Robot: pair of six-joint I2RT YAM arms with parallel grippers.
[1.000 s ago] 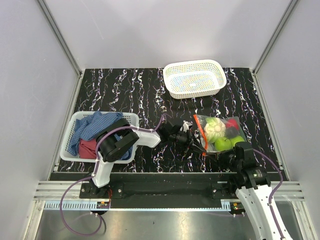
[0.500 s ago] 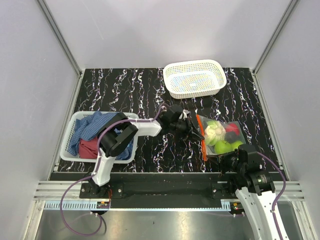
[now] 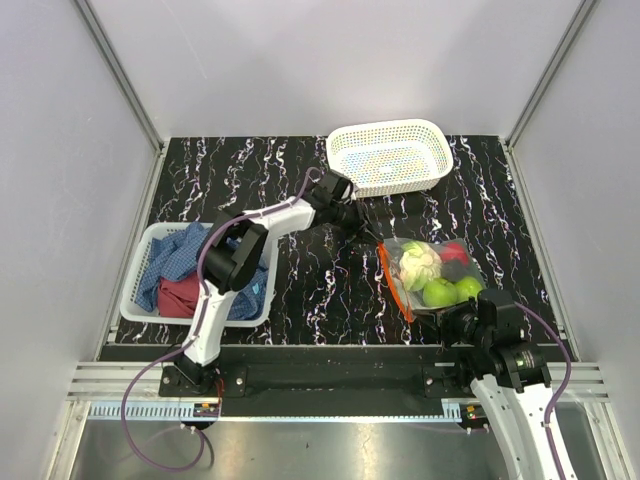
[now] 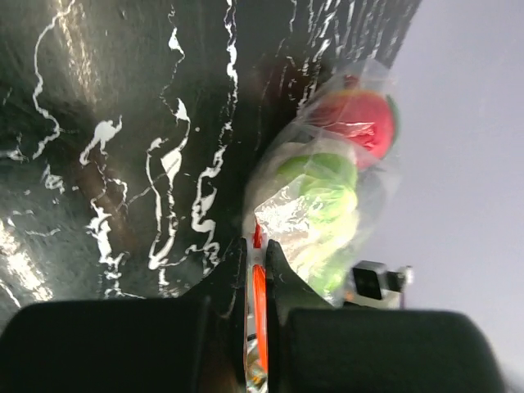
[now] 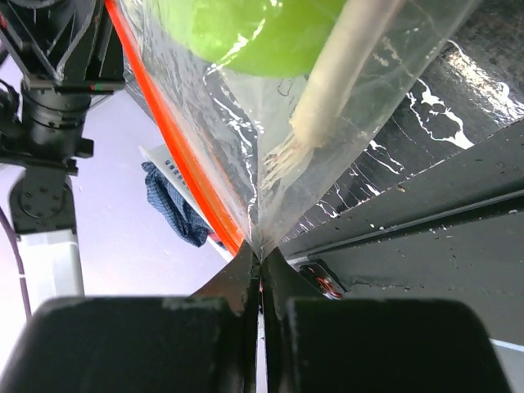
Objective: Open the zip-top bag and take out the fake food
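Note:
The zip-top bag (image 3: 432,272) hangs stretched between my two grippers over the right side of the table. Its orange-red zip strip (image 3: 393,283) runs along its left edge. Inside are lime-green fruits (image 3: 440,292), a pale cabbage-like piece (image 3: 420,262), a dark ball and a red piece (image 3: 457,252). My left gripper (image 3: 368,234) is shut on the far end of the zip strip (image 4: 258,282). My right gripper (image 3: 462,316) is shut on the bag's near corner (image 5: 260,246). The right wrist view shows a green fruit (image 5: 246,29) and an onion stalk (image 5: 344,78) through the plastic.
A white perforated basket (image 3: 346,182) stands at the back, close to my left wrist. A second white basket (image 3: 150,238) at the left holds a blue cloth (image 3: 190,250) and a red cloth (image 3: 178,296). Grey walls enclose the black marbled table (image 3: 250,180).
My left gripper has swung toward the far side, sliding along the zip strip to its far end. The bag has shifted left and stretched. The right gripper has barely moved.

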